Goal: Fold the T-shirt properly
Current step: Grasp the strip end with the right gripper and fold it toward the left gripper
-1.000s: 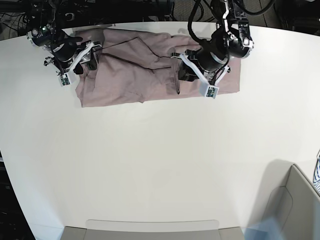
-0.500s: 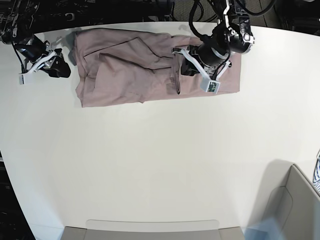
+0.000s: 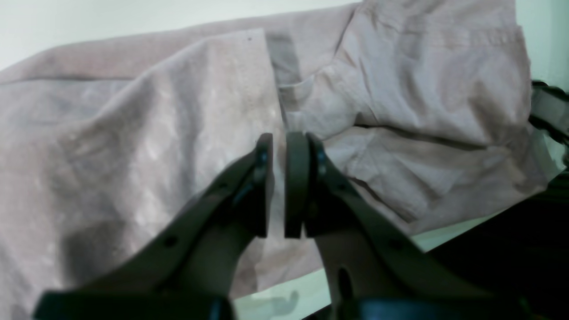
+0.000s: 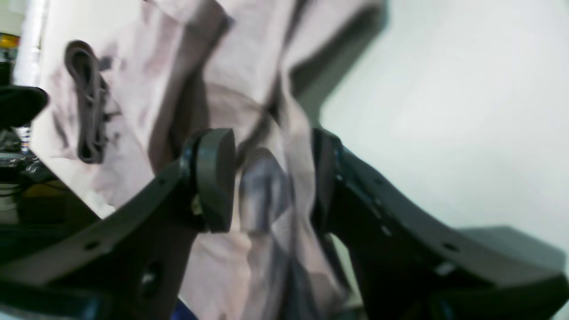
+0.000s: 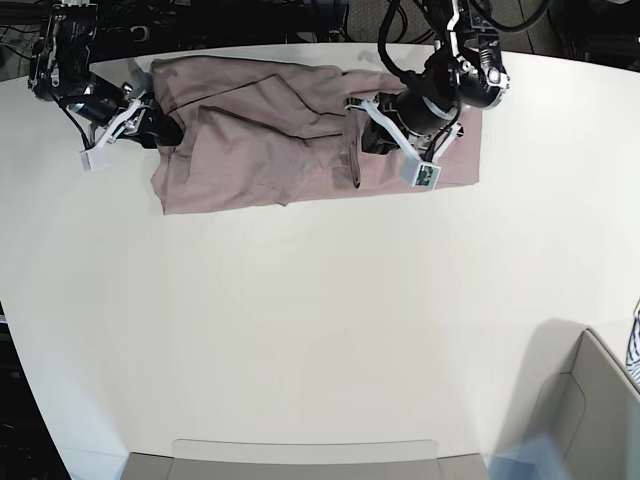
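The T-shirt lay lengthwise across the counter; left fingers pinched its raised fold, right fingers spread wide around its end.

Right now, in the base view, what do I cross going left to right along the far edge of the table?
Right gripper → T-shirt → left gripper, on the shirt's right part → bare table.
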`<state>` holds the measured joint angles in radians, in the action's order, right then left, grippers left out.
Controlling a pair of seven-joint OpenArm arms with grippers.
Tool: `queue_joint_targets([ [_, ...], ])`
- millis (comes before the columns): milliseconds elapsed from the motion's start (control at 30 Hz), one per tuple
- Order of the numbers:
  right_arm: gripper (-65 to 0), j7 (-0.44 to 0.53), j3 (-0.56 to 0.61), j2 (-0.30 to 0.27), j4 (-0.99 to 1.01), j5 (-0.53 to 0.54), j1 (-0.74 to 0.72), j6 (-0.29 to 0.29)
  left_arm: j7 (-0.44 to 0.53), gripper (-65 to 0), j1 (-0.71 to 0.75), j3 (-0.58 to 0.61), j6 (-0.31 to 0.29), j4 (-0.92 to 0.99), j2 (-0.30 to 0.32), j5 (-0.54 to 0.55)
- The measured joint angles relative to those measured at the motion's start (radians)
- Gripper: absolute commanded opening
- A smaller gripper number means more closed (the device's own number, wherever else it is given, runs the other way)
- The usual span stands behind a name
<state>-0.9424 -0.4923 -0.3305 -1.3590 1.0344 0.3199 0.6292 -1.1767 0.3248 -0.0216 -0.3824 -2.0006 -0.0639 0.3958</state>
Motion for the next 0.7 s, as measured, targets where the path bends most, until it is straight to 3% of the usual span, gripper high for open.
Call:
queue_joint_targets([
  [300,-37.8,0.023,0.101,0.047,0.005,0.01,-0.024,0.004,0.0,-60.2,0.016,0.0,0.0,0.001,0.0,0.0],
  [467,-39.1,0.028,0.12,0.077,0.003,-0.063,-0.057,0.009,0.0,-60.2,0.024,0.0,0.0,0.001,0.0,0.0],
  [567,-49.4,0.032,0.139,0.096,-0.025,-0.17,-0.085,0.013,-0.003,-60.2,0.044,0.004,0.0,0.0,0.0,0.0],
  [667,-65.0,0.021,0.154,0.121,-0.071,-0.279,-0.095,0.014,-0.003,-60.2,0.046,0.006,0.0,0.0,0.0,0.0],
  [700,-65.0,0.022,0.154,0.13,-0.079,-0.301,-0.099,0.014,-0.003,-60.2,0.043,0.006,0.0,0.0,0.0,0.0],
])
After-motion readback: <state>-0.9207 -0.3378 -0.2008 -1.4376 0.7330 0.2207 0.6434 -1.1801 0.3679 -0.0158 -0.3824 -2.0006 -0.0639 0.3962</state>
